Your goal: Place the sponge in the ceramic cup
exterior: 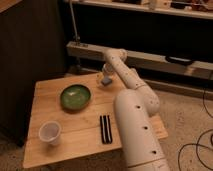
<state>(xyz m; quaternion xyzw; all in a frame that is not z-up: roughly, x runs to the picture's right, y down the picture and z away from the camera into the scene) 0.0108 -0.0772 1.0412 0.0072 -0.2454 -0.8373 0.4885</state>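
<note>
The white arm is filling the right part of the view. It is rising from the lower right corner and bending back toward the far edge of the wooden table. The table is standing on a speckled floor, with a dark panel at its left side and a pale ledge running behind it.

The green bowl is sitting near the middle of the far half of the table. The black ridged block is lying on the near half, just beside the thick part of the arm. The ceramic cup is standing upright at the near left corner, well apart from the bowl and the block, and its inside is looking empty.

The gripper is hanging over the far edge of the table, to the right of and behind the bowl. Its fingers are closing around the sponge — a small blue pad that is showing at the tip. So the sponge is sitting in the gripper, far from the cup — nearly the whole table is lying between them.
</note>
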